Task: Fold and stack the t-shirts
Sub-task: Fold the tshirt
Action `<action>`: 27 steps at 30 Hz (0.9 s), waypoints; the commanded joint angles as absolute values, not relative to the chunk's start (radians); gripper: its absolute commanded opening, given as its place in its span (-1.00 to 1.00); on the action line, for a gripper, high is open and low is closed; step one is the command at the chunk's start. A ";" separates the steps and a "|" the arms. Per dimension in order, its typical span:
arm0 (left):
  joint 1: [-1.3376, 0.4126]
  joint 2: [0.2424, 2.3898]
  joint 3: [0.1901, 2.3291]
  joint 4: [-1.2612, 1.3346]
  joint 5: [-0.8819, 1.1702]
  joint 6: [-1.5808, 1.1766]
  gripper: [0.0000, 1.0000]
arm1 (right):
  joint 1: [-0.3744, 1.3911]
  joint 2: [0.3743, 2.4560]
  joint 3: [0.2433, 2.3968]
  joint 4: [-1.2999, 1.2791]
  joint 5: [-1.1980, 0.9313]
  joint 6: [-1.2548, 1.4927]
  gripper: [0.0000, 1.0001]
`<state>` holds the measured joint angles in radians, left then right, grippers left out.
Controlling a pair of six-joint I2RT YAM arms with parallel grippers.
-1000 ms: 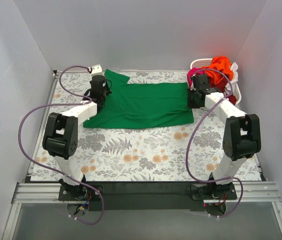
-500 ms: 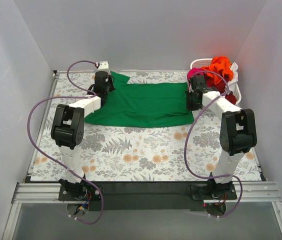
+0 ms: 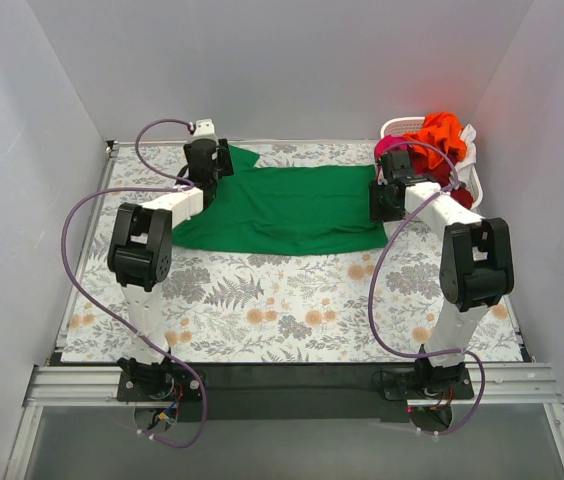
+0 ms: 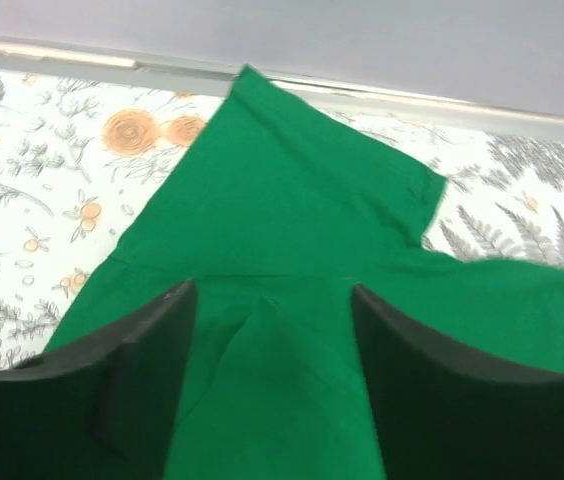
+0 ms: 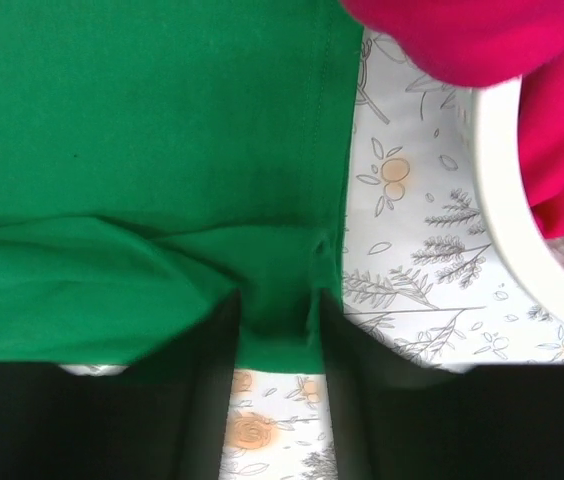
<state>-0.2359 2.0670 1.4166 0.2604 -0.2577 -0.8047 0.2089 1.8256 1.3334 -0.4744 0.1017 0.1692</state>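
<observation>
Plain pale walls (image 3: 282, 70) stand around three sides of one tabletop (image 3: 292, 300), which has a cover printed with orange flowers and grey ferns. One solid green short-sleeved cloth t-shirt (image 3: 292, 205) lies spread out sideways on the far half of the tabletop, between the two robot arms. It is flat and mostly smooth, with a few soft wrinkles. One short sleeve (image 4: 292, 170) pokes out toward the far wall, and the right edge has a neat stitched hem. One white plastic basket (image 3: 394, 127) sits in the far right corner, just beside the green shirt. A bright orange cloth shirt (image 3: 440, 135) is heaped on top in it, and a magenta pink cloth shirt (image 5: 462, 40) hangs over its rim. How many more shirts are piled under them cannot be counted. Two white and black arms reach forward, and each has one purple cable looping off it. The left hand (image 4: 272, 295) is over the sleeve end of the green shirt, with its two black fingers apart and a small ridge of green cloth between them. The right hand (image 5: 275, 320) is at the hem end, close to the basket, with its two fingers a little apart and the shirt's edge lying in the gap.
</observation>
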 commanded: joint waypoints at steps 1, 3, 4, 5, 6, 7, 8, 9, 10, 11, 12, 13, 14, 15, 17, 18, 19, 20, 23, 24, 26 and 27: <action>-0.222 2.071 1.466 0.215 -0.400 -0.834 0.25 | 0.206 1.761 1.344 -0.476 0.103 0.164 -0.25; -0.224 2.039 1.456 0.212 -0.428 -0.859 0.41 | 0.213 1.743 1.335 -0.465 0.104 0.164 -0.10; -0.224 2.025 1.444 0.213 -0.428 -0.880 0.55 | 0.215 1.732 1.330 -0.460 0.103 0.163 -0.05; -0.222 2.004 1.425 0.215 -0.425 -0.893 0.64 | 0.218 1.709 1.321 -0.456 0.104 0.161 0.12; -0.224 1.984 1.411 0.212 -0.413 -0.906 0.65 | 0.219 1.697 1.313 -0.450 0.101 0.163 0.19; -0.225 1.941 1.401 0.212 -0.402 -0.920 0.68 | 0.219 1.684 1.305 -0.437 0.101 0.160 0.25; -0.225 1.919 1.387 0.212 -0.390 -0.948 0.69 | 0.221 1.658 1.296 -0.430 0.100 0.160 0.32; -0.229 1.898 1.349 0.210 -0.374 -0.965 0.70 | 0.224 1.646 1.280 -0.422 0.091 0.160 0.33; -0.236 1.849 1.326 0.210 -0.355 -0.982 0.70 | 0.224 1.629 1.269 -0.411 0.086 0.161 0.35; -0.242 1.827 1.297 0.212 -0.339 -1.026 0.71 | 0.225 1.623 1.258 -0.404 0.083 0.161 0.35; -0.248 1.801 1.237 0.212 -0.327 -1.051 0.71 | 0.229 1.618 1.238 -0.397 0.075 0.161 0.35; -0.261 1.764 1.200 0.215 -0.301 -1.072 0.71 | 0.230 1.614 1.229 -0.388 0.071 0.164 0.35; -0.268 1.747 1.166 0.222 -0.292 -1.097 0.71 | 0.235 1.612 1.217 -0.384 0.068 0.166 0.34; -0.279 1.735 1.135 0.236 -0.288 -1.130 0.71 | 0.235 1.609 1.201 -0.377 0.046 0.167 0.32; -0.298 1.712 1.046 0.250 -0.252 -1.169 0.72 | 0.244 1.591 1.151 -0.344 0.008 0.173 0.29; -0.304 1.712 1.017 0.271 -0.233 -1.201 0.72 | 0.247 1.582 1.131 -0.328 0.008 0.178 0.29; -0.305 1.713 0.979 0.281 -0.223 -1.215 0.72 | 0.252 1.577 1.090 -0.313 -0.024 0.182 0.29; -0.308 1.716 0.963 0.285 -0.206 -1.224 0.72 | 0.258 1.566 1.075 -0.299 -0.031 0.186 0.29; -0.313 1.746 0.914 0.293 -0.187 -1.267 0.72 | 0.262 1.575 1.034 -0.262 -0.038 0.193 0.28; -0.313 1.750 0.904 0.296 -0.183 -1.272 0.72 | 0.264 1.577 1.023 -0.253 -0.038 0.193 0.27; -0.314 1.750 0.870 0.304 -0.186 -1.285 0.72 | 0.264 1.583 0.996 -0.230 -0.029 0.193 0.26; -0.314 1.749 0.859 0.310 -0.195 -1.287 0.72 | 0.264 1.586 0.989 -0.219 -0.023 0.193 0.26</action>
